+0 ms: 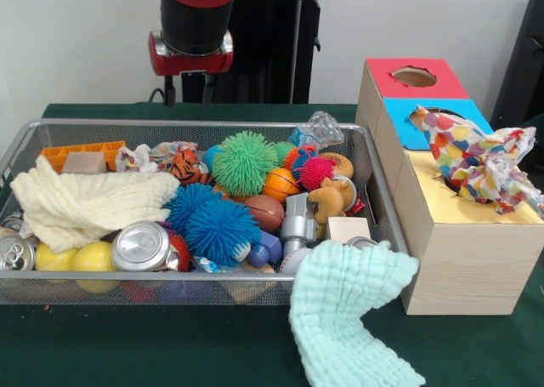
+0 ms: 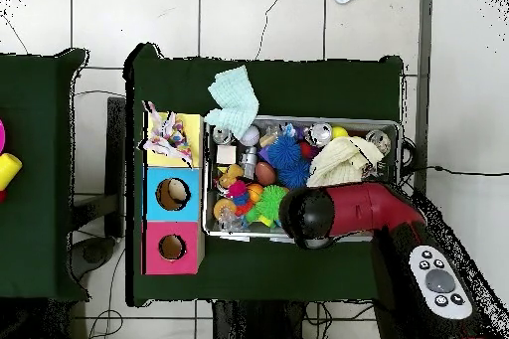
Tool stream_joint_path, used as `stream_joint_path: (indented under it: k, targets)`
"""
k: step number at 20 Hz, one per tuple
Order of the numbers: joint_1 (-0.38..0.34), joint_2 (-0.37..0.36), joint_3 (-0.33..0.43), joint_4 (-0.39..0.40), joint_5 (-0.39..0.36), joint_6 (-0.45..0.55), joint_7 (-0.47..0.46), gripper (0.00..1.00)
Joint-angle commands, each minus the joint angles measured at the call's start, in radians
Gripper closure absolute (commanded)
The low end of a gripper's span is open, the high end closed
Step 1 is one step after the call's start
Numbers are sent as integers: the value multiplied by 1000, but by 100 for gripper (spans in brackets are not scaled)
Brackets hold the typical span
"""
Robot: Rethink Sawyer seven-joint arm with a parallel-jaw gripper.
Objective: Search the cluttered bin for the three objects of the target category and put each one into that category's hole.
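The gripper (image 1: 187, 91) hangs at 12 o'clock in the front view, above the bin's far rim; two dark tips show below the red wrist, with nothing between them, and they are spread. From overhead the arm (image 2: 343, 211) covers the bin's 6 o'clock edge.

The bin (image 1: 21, 142) is full — a cream cloth (image 1: 85, 204) at 9 o'clock, a green spiky ball (image 1: 244, 162) near the centre, two blue spiky balls (image 1: 212, 221) just toward 6 o'clock of it, a can (image 1: 141, 246) at 7 o'clock. A mint cloth (image 1: 348, 310) drapes over the rim at 5 o'clock onto the table (image 1: 170, 344).

One wrapper (image 1: 480, 162) sits on the wooden box (image 1: 459, 259) at 3 o'clock, bunched over the yellow section and clear of the blue section's hole. A second wrapper (image 1: 140, 156) lies in the bin at 11 o'clock, beside the orange tray (image 1: 85, 153). The red section's hole (image 1: 414, 76) is open.
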Motion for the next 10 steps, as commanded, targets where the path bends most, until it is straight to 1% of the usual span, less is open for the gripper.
stream_joint_path:
  k: [1, 2, 3, 5, 7, 10]
  targets:
    - [20, 112, 13, -33, -122, -85, -67, 0]
    - [21, 118, 10, -35, -125, -97, -49, 0]
    - [31, 150, 11, -65, -132, -98, -36, 0]
    - [41, 174, 15, -88, -135, -108, -23, 0]
    - [32, 191, 19, -81, -144, -144, -25, 0]
    - [41, 203, 6, -90, -171, -188, -2, 0]
